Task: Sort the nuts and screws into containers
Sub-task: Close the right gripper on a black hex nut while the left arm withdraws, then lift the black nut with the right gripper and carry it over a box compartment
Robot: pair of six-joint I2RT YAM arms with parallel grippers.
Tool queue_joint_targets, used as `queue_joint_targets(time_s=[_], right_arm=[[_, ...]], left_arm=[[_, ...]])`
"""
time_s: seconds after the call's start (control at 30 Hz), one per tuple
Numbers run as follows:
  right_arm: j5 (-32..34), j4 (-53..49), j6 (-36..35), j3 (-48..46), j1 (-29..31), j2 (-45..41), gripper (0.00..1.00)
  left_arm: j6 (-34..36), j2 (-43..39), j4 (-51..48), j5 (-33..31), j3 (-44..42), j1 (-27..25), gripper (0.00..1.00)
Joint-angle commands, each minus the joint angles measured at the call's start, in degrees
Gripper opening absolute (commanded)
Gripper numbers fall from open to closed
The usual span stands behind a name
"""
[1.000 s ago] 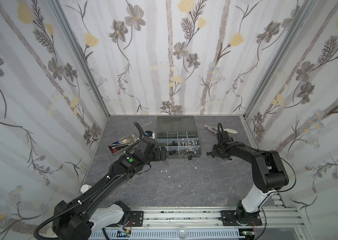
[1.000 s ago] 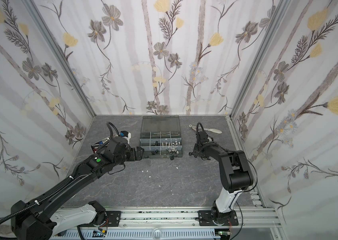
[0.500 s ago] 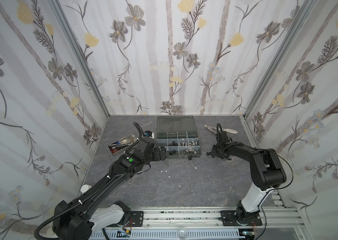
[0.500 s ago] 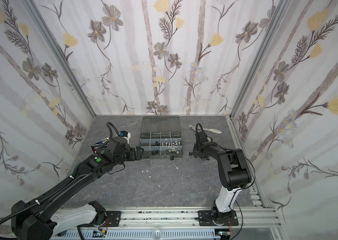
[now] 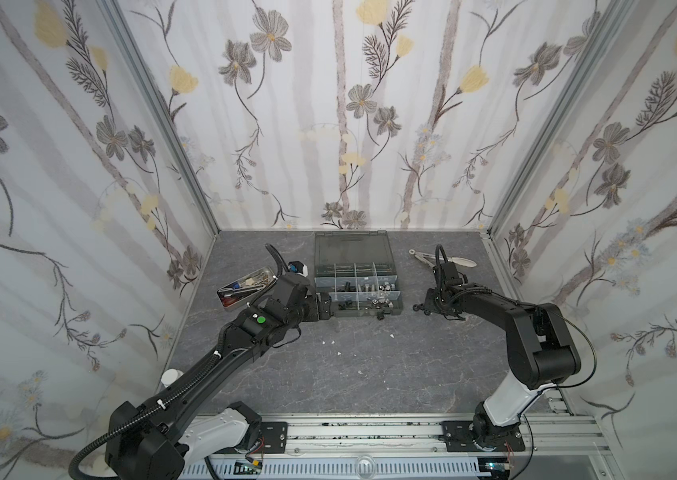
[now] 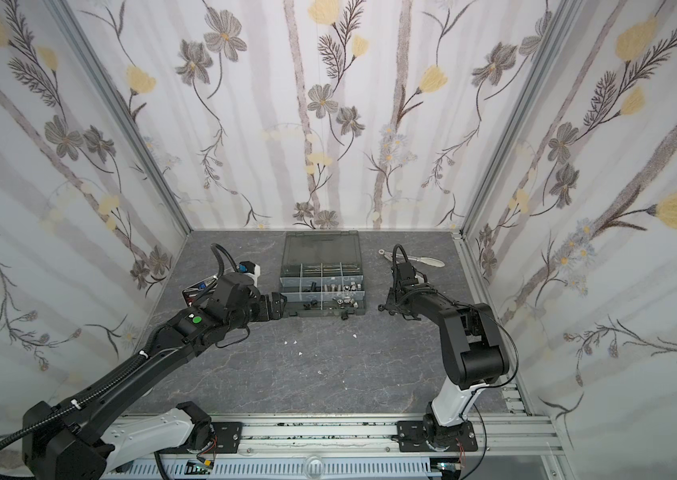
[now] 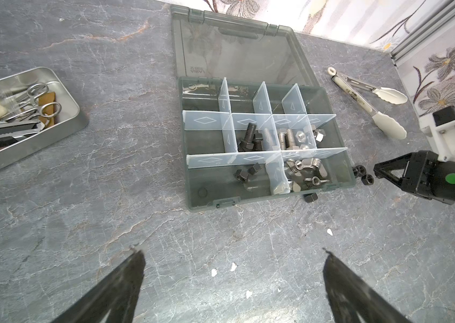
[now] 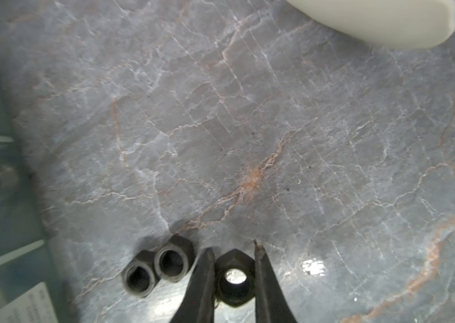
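My right gripper (image 8: 233, 247) is down on the table to the right of the organizer box (image 7: 209, 181), its jaws pressed against both sides of a black nut (image 8: 233, 279). Two more black nuts (image 8: 172, 260) lie touching each other just beside it, toward the box. Another black nut (image 7: 310, 197) rests on the table against the box's front wall. In the compartments lie black screws (image 7: 248, 138), silver screws (image 7: 286, 139), silver wing nuts (image 7: 304, 170) and black nuts (image 7: 247, 173). My left gripper (image 5: 324, 307) hangs open and empty at the box's front left corner.
A shiny metal tray (image 7: 61, 123) of tools stands left of the box. Silver tongs (image 7: 371, 98) with white tips lie at the back right. The box's clear lid (image 5: 351, 247) lies flat behind it. Small white flecks (image 7: 232, 267) dot the table's middle. Walls enclose three sides.
The right gripper's jaws have closed in on the black nut while the arm barely shifted. The left arm and its open gripper have stayed still.
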Motion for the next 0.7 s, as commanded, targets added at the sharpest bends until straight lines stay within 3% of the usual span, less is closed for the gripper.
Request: queue_joint_targets(time_s=[0.0,0.3,0.67], right_arm=[[0.43,-1.82,0.37,1.48,1.35,-2.30,0.15],[-0.83,-4.42,0.01,7.84,9.84,-5.17,0.16],[-2.30,-4.85,0.30,18.11,21.60,2.83,0.16]], left_arm=[[0.07,-0.40,1.50,0.39,-0.31,0.18,1.00],[-1.35,-0.40,1.53,1.27,-0.77,-0.08,1.00],[-3.79,-5.14,-0.61,-0.30,-5.00,-0.08,1.00]])
